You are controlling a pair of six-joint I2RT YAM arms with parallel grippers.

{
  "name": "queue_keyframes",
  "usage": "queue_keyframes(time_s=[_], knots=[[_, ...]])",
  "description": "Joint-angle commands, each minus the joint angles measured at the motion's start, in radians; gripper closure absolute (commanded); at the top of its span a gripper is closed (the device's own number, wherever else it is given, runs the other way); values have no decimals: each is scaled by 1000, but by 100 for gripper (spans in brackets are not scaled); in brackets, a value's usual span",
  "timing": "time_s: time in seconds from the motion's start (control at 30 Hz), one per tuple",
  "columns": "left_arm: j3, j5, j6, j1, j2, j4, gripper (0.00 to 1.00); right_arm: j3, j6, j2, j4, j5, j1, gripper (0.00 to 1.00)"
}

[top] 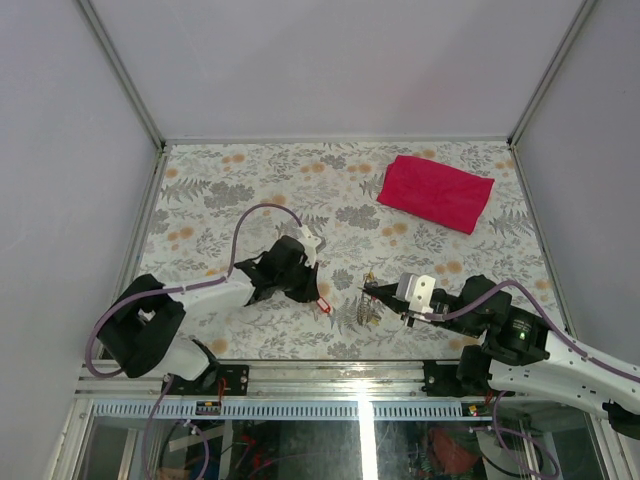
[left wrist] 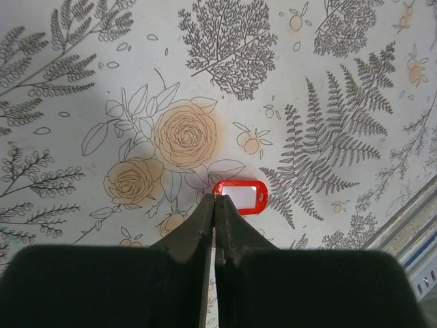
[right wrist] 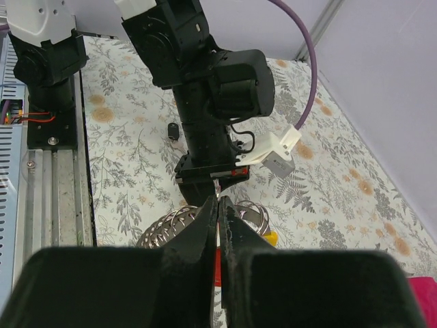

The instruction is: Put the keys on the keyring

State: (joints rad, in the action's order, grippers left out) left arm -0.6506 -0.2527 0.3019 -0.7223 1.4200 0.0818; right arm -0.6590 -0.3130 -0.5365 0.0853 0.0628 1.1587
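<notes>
A floral table [top: 250,180] stands between plain grey walls [top: 330,60]. On it lie one red cloth [top: 435,193], one coiled silvery keyring [right wrist: 171,225] near the front edge, one red key [left wrist: 240,196] tag and one small black key [right wrist: 174,131]. The left gripper [left wrist: 214,199] is closed, its tips touching the red tag's end. The right gripper [right wrist: 218,203] is closed at the keyring, with a red sliver between its fingers.

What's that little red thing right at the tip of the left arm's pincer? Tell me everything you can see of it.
It is a red tag: a small rounded oblong of what looks like glossy plastic, with a red rim around a blank white window. It seems to lie on the flowered tablecloth, near a printed orange rose. The shut left pincer meets its left end; whether it pinches the tag or only touches it, I cannot tell. No key shows on it.
</notes>
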Motion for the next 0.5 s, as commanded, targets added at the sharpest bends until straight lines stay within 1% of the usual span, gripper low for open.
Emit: queue_keyframes(time_s=[0.0,0.2,0.47], knots=[[28,-2,23,-11,21,-140,96,-47,19,0,-53,-23,6,100],[44,21,22,-11,15,-144,85,-42,23,1,-51,-24,7,100],[61,45,19,-11,3,-135,75,-39,28,1,-56,-22,7,100]])
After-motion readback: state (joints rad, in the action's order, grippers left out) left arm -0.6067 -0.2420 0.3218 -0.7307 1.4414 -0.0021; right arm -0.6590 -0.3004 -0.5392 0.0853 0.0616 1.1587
